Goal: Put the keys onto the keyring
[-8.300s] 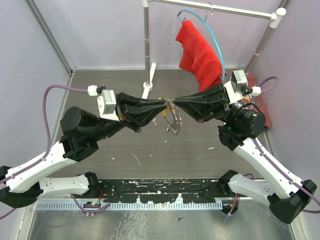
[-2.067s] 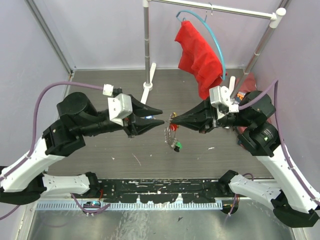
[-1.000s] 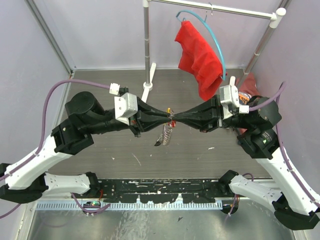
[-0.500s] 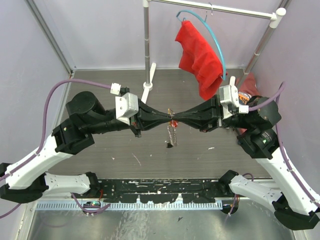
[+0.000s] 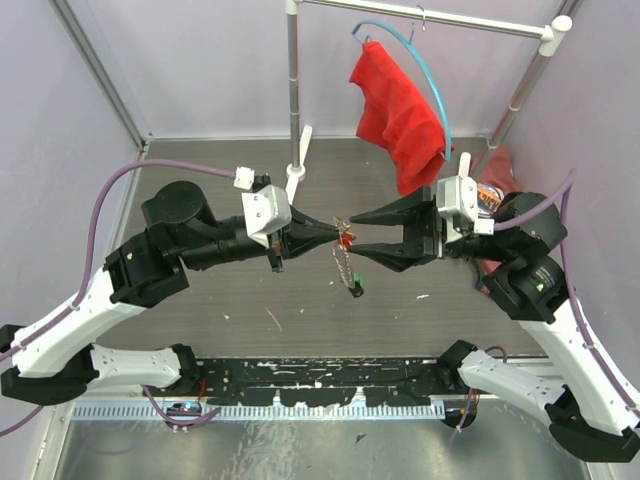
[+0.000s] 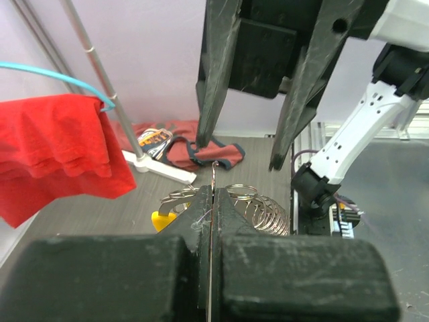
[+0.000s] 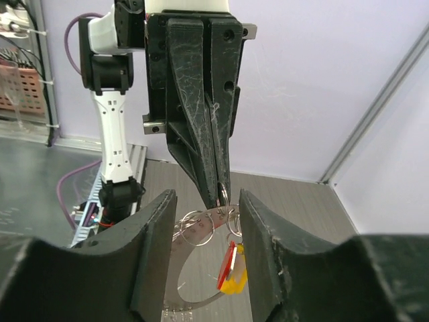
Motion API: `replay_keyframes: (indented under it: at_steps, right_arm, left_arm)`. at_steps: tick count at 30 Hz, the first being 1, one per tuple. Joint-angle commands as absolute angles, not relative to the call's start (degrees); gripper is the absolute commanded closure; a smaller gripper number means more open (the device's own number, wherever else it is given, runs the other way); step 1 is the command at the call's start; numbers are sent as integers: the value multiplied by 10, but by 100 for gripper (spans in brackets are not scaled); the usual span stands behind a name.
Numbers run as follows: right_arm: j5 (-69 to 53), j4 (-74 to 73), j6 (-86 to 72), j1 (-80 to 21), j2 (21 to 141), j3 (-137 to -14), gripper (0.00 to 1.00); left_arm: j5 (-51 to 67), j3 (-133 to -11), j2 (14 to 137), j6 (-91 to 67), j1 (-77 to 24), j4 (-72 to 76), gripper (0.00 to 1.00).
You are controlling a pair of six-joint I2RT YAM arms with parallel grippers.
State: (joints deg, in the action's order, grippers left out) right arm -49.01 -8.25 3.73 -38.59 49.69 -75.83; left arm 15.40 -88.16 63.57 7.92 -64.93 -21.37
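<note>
My left gripper (image 5: 338, 235) is shut on a thin wire ring at the top of the keyring (image 7: 179, 268), a grey metal band hanging in mid-air. Its shut tips show in the left wrist view (image 6: 212, 192) and in the right wrist view (image 7: 221, 193). Red and yellow key tags (image 7: 231, 270) hang from small rings on the band. In the top view the bunch (image 5: 350, 268) dangles down to a green tag (image 5: 356, 291). A yellow key head (image 6: 161, 220) and a coil of rings (image 6: 268, 211) show past my left fingers. My right gripper (image 5: 355, 233) is open, its fingers either side of the bunch without touching it (image 7: 206, 196).
A red cloth (image 5: 398, 110) hangs on a light-blue hanger hoop (image 5: 436, 95) from the rail at the back. The stand's pole (image 5: 292, 90) and white foot (image 5: 296, 170) are behind the grippers. Red fabric (image 5: 505, 165) lies at the right wall.
My right gripper was shut tip to tip with the left one; it has opened and drawn back a little. The bunch now hangs from the left gripper alone, swinging slightly right.
</note>
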Motion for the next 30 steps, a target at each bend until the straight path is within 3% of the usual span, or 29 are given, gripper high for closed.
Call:
replay_keyframes:
  at_steps: [1, 16, 25, 30]
  right_arm:
    - [-438, -106, 79, -389, 467, -788, 51]
    - [-70, -159, 52, -389, 463, -764, 50]
    - [-34, -178, 41, -389, 516, -731, 49]
    - [22, -189, -35, -389, 570, -736, 49]
  left_arm:
    - [119, -904, 623, 110, -651, -237, 100]
    - [129, -928, 604, 311, -651, -323, 100]
    - [129, -985, 611, 440, -651, -414, 100]
    - [16, -966, 608, 485, -693, -428, 100]
